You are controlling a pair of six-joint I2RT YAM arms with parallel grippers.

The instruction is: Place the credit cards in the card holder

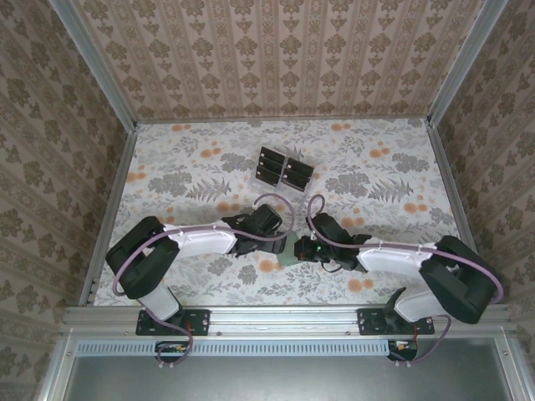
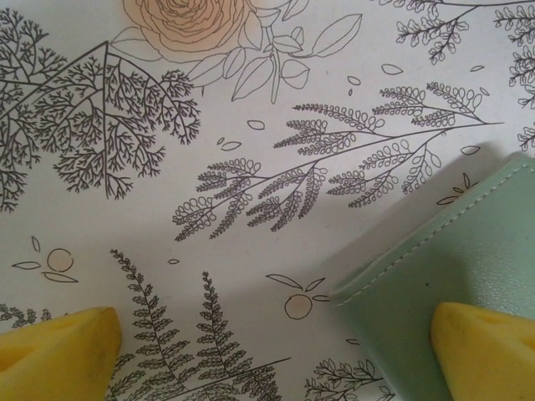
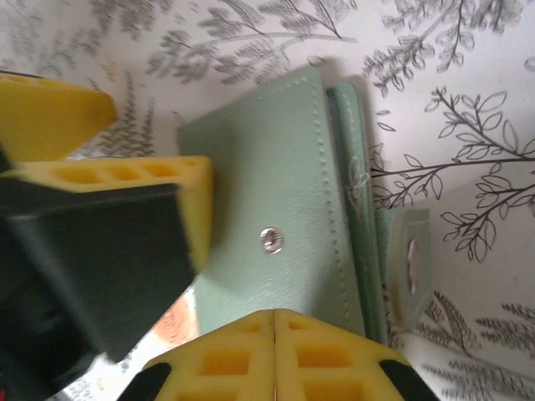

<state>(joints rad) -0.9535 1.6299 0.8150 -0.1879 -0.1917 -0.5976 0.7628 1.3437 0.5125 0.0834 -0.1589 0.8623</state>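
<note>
A: Layout? Biggest first.

B: Floral table (image 1: pixel 167 167). A clear rack (image 1: pixel 285 170) sits mid-table toward the back wall. The credit cards (image 1: pixel 269 164) are in it, black, in two side-by-side stacks. The card holder (image 1: pixel 289 253) lies flat near the arm bases, between the two grippers and well apart from the rack.

A: Holder orientation?

B: In the right wrist view it's snap side up, with a flap and snap tab folded out to one side. Can't tell which edge the pocket opens on.

A: Grippers?

B: Left gripper (image 1: pixel 274 236) is spread wide and holding nothing. In its own camera one fingertip (image 2: pixel 485 351) is over the holder's corner and the other is over bare cloth, so the jaws straddle the holder's edge. Can't tell if it's touching or hovering. Right gripper (image 3: pixel 276 359) has its pads pressed together, tips at the holder's near edge. Nothing is visible between the pads. Can't tell if it's pinching the edge or just pressing down.

A: What does the next move hinge on?

B: My read:
- The cards lie beyond the holder, away from both sets of fingers, toward the back wall.
- The rack sits skewed to the table edges, so the cards' long edges run diagonally.
- The left gripper looks slightly nearer and is free, while the right one is at the holder.

I'd send the left for a card, wrist turned to match the skew. No card looks to be in the holder yet.
</note>
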